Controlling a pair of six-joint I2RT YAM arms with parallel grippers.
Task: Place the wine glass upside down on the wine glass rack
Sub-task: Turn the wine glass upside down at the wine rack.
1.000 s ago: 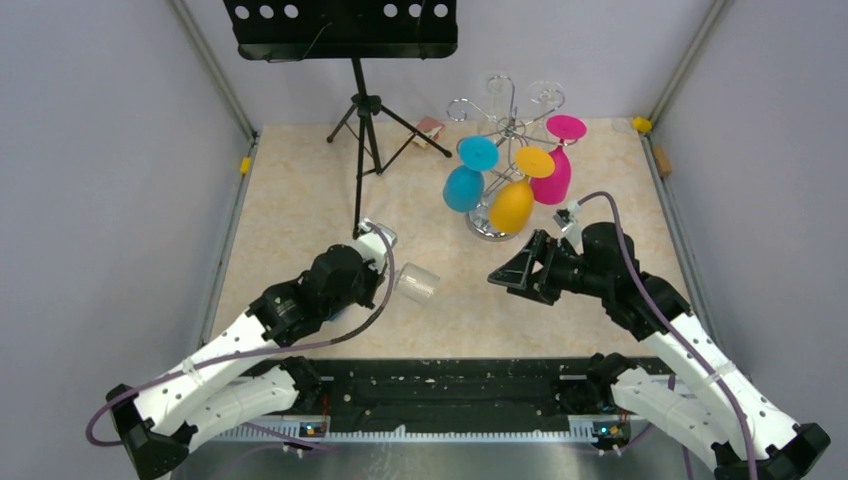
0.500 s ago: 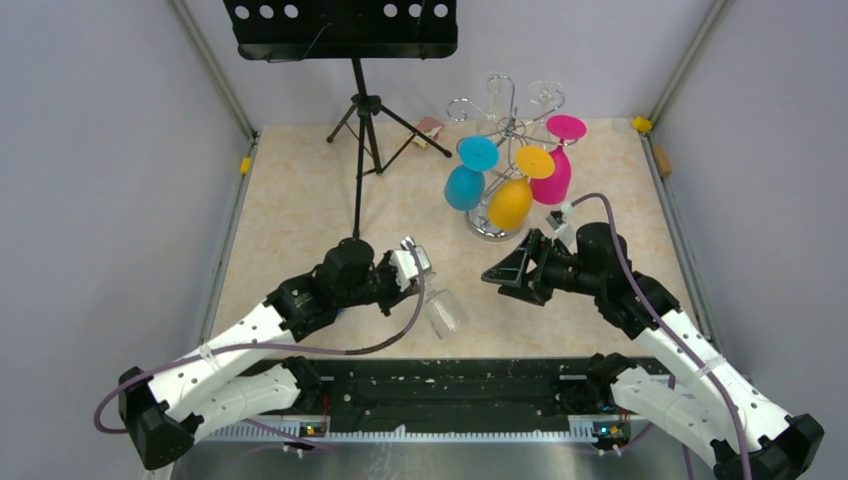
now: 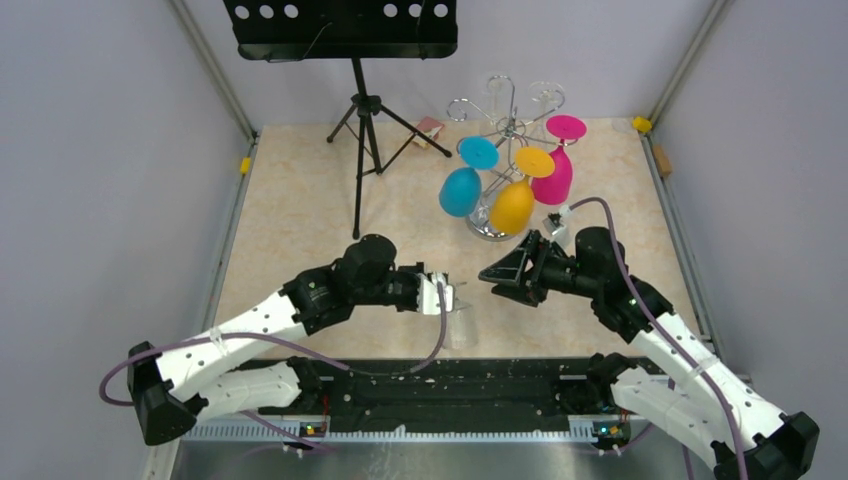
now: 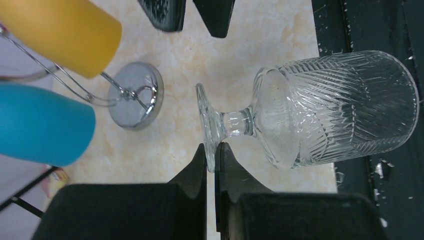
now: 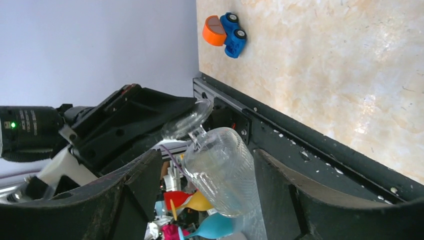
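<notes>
Currently mid-handover, the left gripper [image 4: 215, 150] pinches the wine glass [image 4: 320, 107] by its foot above the near table edge [image 3: 300, 350]; the right gripper [image 5: 205, 160], spread wide nearby, must likely grasp it before reaching the wine glass rack [image 4: 135, 95].

Same build both sides: left arm [image 3: 245, 325] and right arm [image 3: 700, 375] have white link shells dotted with small dark screws, black joint housings and black bases [image 3: 155, 420]. A purple cable [image 3: 600, 200] runs loose along each arm in wide loops. Left gripper [image 4: 214, 159] and right gripper [image 3: 490, 282] are matte black with wedge-shaped fingers [image 4: 192, 175] tapering to narrow tips, on triangular side plates.
</notes>
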